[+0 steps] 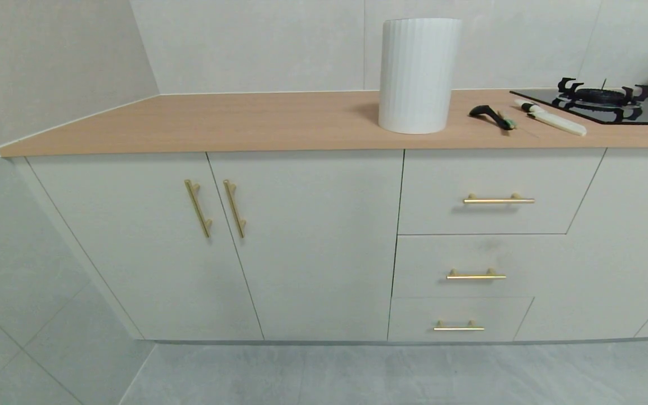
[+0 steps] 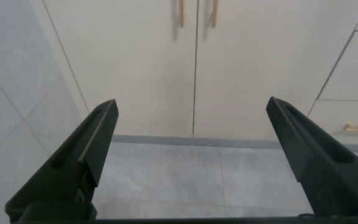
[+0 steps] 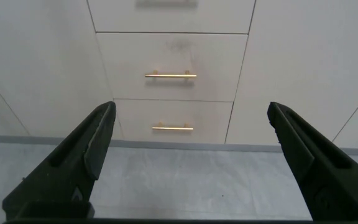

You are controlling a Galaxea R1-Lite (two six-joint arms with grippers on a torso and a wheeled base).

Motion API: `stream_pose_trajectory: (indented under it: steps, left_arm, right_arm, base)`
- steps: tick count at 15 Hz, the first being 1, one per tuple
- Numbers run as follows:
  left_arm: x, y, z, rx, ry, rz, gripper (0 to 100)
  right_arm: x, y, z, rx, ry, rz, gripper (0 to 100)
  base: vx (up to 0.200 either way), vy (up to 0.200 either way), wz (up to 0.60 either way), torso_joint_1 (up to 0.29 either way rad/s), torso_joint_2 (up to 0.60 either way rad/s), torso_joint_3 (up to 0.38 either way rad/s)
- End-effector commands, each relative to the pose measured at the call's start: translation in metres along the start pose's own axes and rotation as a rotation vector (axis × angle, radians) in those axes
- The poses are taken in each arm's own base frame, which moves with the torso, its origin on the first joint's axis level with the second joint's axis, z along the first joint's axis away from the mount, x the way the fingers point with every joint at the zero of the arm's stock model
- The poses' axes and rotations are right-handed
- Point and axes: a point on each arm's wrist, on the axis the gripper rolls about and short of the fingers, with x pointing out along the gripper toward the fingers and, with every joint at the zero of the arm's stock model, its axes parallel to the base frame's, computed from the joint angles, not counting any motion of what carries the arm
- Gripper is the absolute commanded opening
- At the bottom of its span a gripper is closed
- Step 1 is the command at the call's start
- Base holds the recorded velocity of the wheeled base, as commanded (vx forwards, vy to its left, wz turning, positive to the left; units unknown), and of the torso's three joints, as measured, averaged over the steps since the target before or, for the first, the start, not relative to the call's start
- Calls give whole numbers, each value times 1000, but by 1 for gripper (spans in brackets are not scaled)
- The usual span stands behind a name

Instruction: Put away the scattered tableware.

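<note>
On the wooden countertop stands a tall white ribbed holder. To its right lie a black-handled utensil with a green tip and a long white utensil. My left gripper hangs low in front of the double cabinet doors, open and empty. My right gripper is low before the lower drawers, also open with nothing between its fingers.
A black gas hob sits at the counter's far right. Below are two cabinet doors with gold handles and three drawers with gold handles. A tiled wall closes the left side; grey floor lies in front.
</note>
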Motion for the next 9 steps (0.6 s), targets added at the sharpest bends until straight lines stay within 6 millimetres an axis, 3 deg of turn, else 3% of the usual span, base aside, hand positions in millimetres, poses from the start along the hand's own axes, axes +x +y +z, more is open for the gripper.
stream_pose_trajectory:
  steps: [1,5,9]
  left_arm:
    - [0,0,0,2,1,0,100]
    - [0,0,0,1,1,0,100]
    - [0,0,0,-2,1,2,100]
  right_arm:
    - [0,0,0,0,2,1,100]
    - [0,0,0,0,2,1,100]
    - [0,0,0,0,2,1,100]
  base:
    - [200,0,0,2,2,2]
    - [200,0,0,0,2,5]
    - [0,0,0,0,0,0]
